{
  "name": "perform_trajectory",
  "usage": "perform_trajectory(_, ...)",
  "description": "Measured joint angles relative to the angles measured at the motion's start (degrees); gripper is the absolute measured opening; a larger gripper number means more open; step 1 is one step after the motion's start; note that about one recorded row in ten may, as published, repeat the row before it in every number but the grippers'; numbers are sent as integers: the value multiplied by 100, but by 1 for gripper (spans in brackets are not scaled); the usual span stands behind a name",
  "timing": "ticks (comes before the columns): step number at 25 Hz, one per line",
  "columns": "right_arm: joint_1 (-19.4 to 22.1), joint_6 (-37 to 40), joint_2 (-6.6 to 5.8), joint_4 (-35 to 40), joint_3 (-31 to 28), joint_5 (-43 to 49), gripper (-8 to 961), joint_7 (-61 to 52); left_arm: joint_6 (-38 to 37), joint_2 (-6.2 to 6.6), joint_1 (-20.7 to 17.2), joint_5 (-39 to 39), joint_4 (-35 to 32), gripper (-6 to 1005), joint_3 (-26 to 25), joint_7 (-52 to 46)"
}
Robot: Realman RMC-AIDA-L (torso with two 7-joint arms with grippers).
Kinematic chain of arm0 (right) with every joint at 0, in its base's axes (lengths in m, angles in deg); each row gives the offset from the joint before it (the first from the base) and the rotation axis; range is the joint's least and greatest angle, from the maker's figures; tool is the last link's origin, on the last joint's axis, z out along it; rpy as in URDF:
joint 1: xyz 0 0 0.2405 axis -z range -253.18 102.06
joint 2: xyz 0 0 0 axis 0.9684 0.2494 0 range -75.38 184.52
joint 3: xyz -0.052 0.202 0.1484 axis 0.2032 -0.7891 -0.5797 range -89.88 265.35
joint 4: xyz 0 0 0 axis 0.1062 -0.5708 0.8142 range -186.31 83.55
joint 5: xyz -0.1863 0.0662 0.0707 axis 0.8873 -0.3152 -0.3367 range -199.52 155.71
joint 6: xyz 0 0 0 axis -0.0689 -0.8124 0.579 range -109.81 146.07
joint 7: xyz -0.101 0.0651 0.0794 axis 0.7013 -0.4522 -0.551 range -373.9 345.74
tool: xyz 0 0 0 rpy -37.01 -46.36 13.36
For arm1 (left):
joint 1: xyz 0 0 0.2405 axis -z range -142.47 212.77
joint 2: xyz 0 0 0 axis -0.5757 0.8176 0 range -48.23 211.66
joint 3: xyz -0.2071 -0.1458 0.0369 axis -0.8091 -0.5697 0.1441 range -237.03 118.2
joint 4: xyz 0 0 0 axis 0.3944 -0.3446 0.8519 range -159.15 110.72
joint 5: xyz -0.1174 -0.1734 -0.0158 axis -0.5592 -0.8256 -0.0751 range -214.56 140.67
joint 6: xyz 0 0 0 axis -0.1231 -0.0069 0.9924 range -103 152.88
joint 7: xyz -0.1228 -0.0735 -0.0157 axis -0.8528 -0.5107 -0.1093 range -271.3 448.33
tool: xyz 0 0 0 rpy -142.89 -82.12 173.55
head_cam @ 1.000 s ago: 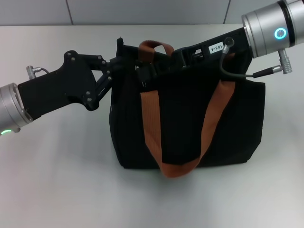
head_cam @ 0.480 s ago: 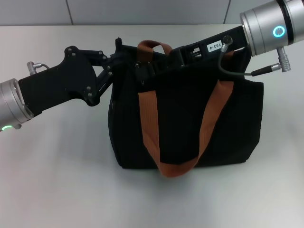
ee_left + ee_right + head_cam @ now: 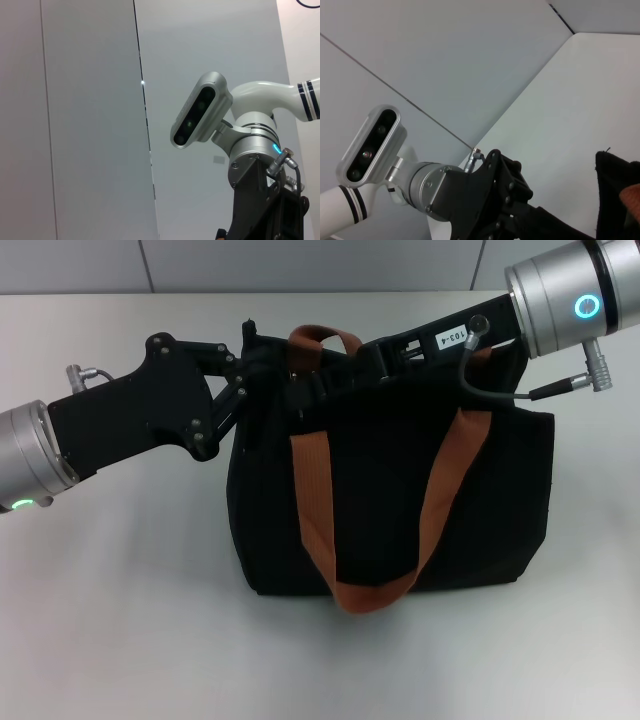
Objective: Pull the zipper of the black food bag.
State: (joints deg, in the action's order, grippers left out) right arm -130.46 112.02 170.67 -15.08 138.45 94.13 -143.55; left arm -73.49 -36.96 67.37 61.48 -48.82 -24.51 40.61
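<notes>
The black food bag (image 3: 400, 490) sits mid-bench (image 3: 120, 620), both grippers at its far top edge: left gripper (image 3: 262, 368) from the left, right gripper (image 3: 375, 355) from the right, can't tell either's fingers or spot the zipper. Only the wrist views catch the other arm's camera (image 3: 200, 112). Left arm has crept right since half a second ago; right gripper's label reads "103-4".

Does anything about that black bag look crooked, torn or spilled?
Nothing spilled or torn. The black food bag stands upright on the table. One strap handle droops down its front. The left gripper and the right gripper are both at its top edge. The zipper is not visible.
</notes>
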Motion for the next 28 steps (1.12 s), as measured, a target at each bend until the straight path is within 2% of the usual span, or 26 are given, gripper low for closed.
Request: perform_trajectory(28,-6,-8,9,0,0,-3,395,28,-27,-6,113,-19,86,31,14,41)
